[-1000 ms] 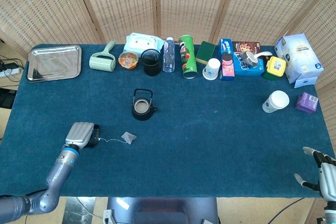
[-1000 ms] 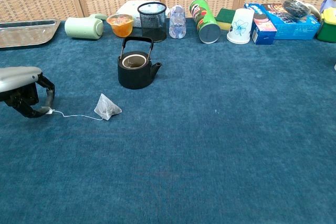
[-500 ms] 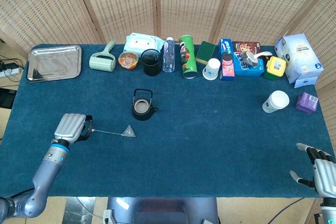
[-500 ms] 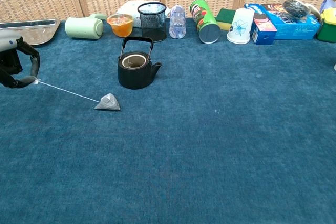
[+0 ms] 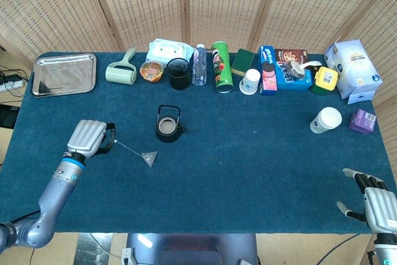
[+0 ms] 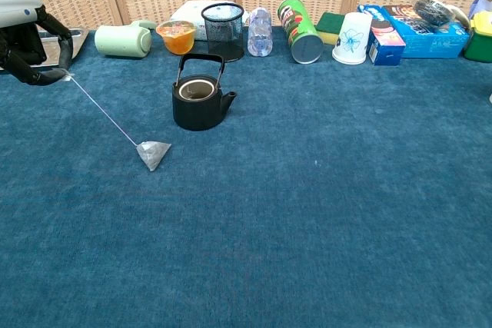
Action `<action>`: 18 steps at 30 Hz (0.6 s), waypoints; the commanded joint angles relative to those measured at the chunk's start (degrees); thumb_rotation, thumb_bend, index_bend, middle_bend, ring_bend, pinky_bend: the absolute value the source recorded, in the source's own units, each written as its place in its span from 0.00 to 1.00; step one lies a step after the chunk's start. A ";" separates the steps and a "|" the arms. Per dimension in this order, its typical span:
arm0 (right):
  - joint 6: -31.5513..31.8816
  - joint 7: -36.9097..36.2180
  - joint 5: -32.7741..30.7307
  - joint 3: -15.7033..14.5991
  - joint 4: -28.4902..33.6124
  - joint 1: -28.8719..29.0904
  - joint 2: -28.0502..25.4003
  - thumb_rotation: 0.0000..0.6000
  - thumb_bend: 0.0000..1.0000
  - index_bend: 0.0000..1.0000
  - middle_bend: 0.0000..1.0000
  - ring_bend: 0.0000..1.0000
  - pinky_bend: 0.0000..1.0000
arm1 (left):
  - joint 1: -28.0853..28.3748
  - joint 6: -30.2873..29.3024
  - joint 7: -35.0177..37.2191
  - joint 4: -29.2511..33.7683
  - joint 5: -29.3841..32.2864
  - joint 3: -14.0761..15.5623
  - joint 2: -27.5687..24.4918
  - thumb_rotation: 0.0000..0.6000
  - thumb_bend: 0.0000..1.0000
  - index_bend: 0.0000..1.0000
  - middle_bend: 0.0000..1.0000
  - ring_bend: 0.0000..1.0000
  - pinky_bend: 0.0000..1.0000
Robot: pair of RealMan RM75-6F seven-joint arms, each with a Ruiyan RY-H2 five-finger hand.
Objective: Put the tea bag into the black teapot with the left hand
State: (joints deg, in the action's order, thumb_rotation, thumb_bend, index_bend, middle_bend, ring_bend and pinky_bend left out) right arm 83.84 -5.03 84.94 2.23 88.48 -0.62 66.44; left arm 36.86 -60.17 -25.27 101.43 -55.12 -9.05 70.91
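Now, head view: left hand (image 5: 89,138) sits higher than half a second ago, pinching the end of the string (image 5: 128,148), which has gone from slack a second back to taut. Tea bag (image 5: 149,157) rests at the string's far end, in front of the black teapot (image 5: 169,127) and a little to its left. It looks still on the cloth, though from above that is hard to confirm. Lift stage is under way; carry to the teapot not yet done. Right hand (image 5: 372,200) lies far right of the teapot at the near table edge, fingers apart, holding nothing.

Behind the teapot runs a row of clutter: mesh cup (image 5: 178,73), water bottle (image 5: 199,65), green can (image 5: 221,66), lint roller (image 5: 122,71). Metal tray (image 5: 64,74) sits well left of the teapot at the back corner. None of it lies between bag and pot.

Chest view: left hand (image 6: 31,38) is up at the far left, well left of the teapot (image 6: 199,103), fingers curled around the string's tag end. String (image 6: 104,111) runs at a slant down to the tea bag (image 6: 153,153), which has tipped up onto one edge but still rests on the cloth near the teapot's front left. The likely snag is the upright handle (image 6: 201,67) arching over the lidless opening: the bag must drop beside it, and a swinging bag could catch there.
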 commanded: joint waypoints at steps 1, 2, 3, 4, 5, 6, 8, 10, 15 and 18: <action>0.08 0.05 0.05 0.00 0.14 0.03 -0.06 1.00 0.24 0.22 0.30 0.27 0.23 | 0.72 0.53 0.05 0.08 0.32 -0.59 -0.38 1.00 0.48 0.61 1.00 1.00 0.94; 0.09 0.04 0.03 -0.02 0.19 0.02 -0.09 1.00 0.24 0.22 0.30 0.27 0.23 | 0.99 0.65 0.07 0.09 0.34 -0.81 -0.45 1.00 0.48 0.61 1.00 1.00 0.94; 0.09 0.05 0.02 -0.03 0.21 0.03 -0.08 1.00 0.24 0.22 0.30 0.27 0.23 | 1.16 0.72 0.10 0.12 0.35 -0.96 -0.50 1.00 0.48 0.61 1.00 1.00 0.94; 0.10 0.06 -0.01 -0.04 0.22 0.04 -0.06 1.00 0.24 0.22 0.30 0.27 0.23 | 1.44 0.73 0.39 0.21 0.27 -1.34 -0.53 1.00 0.48 0.61 1.00 1.00 0.94; 0.03 0.05 -0.02 -0.10 0.22 0.05 -0.02 1.00 0.24 0.22 0.30 0.27 0.23 | 1.74 0.52 1.02 0.43 -0.14 -2.03 -0.49 1.00 0.47 0.61 1.00 1.00 0.94; 0.02 0.04 0.02 -0.14 0.21 0.08 0.00 1.00 0.24 0.22 0.30 0.27 0.23 | 1.94 0.46 1.46 0.53 -0.45 -2.37 -0.54 1.00 0.47 0.61 1.00 1.00 0.94; 0.02 -0.01 0.12 -0.21 0.19 0.12 0.02 1.00 0.24 0.22 0.30 0.27 0.23 | 2.26 0.38 1.82 0.81 -0.89 -2.78 -0.75 1.00 0.47 0.61 1.00 1.00 0.94; 0.01 -0.05 0.27 -0.29 0.17 0.17 0.02 1.00 0.24 0.22 0.30 0.27 0.23 | 2.62 0.20 1.99 1.27 -1.27 -3.23 -1.10 1.00 0.47 0.61 1.00 1.00 0.94; -0.01 0.01 0.68 -0.51 0.27 0.32 0.03 1.00 0.24 0.22 0.30 0.27 0.23 | 3.51 0.02 2.29 2.47 -1.65 -4.32 -2.18 1.00 0.47 0.61 1.00 1.00 0.94; -0.18 0.05 0.73 -0.67 0.29 0.41 0.10 1.00 0.24 0.22 0.30 0.27 0.23 | 4.17 -0.07 2.54 2.85 -1.73 -5.14 -2.83 1.00 0.47 0.61 1.00 1.00 0.94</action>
State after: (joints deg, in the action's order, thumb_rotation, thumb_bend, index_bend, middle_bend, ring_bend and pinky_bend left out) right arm 83.72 -4.97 85.69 1.61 88.78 -0.23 66.52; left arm 40.85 -60.21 -22.80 104.16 -56.81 -14.00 68.26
